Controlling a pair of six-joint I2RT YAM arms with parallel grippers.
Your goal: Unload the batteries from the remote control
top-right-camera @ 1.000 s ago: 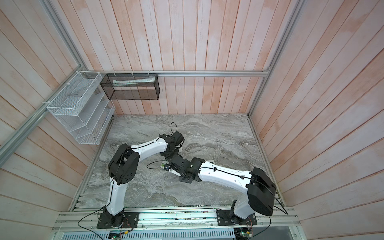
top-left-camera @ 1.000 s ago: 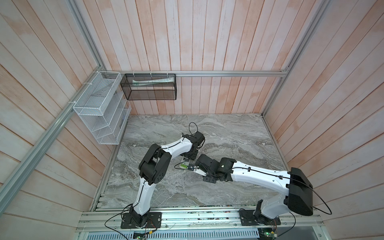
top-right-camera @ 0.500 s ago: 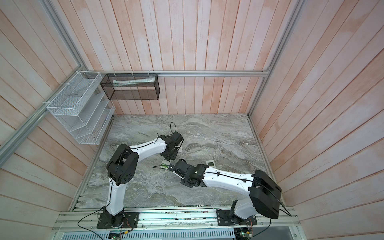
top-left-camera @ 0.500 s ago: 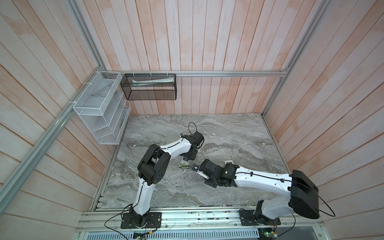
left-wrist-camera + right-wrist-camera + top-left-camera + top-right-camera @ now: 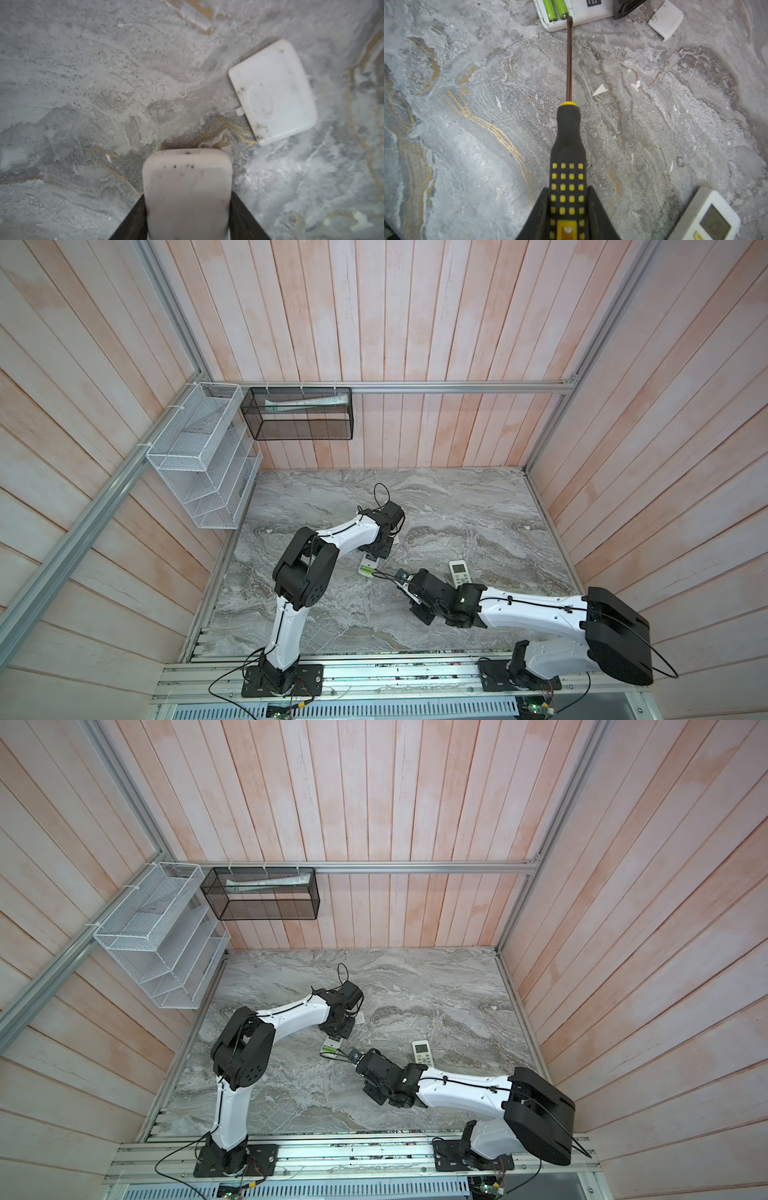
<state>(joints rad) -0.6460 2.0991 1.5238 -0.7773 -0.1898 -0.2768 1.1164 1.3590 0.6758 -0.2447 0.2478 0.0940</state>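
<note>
Now clenches right claw (image 5: 568, 189) on black-and-yellow rubber-handled screwdriver (image 5: 568, 128), aims flat tip straight ahead at near end of two lime-green cylindrical batteries (image 5: 555, 9), lying nearly along the shaft in the open white plastic remote (image 5: 582, 16); grasps that remote with left claw (image 5: 188, 197).

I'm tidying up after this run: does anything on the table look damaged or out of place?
The battery cover lies detached on the table near the remote, whose open compartment shows two lime green batteries. Small white flakes dot its marble top, which looks chipped. Nothing spilled.
</note>
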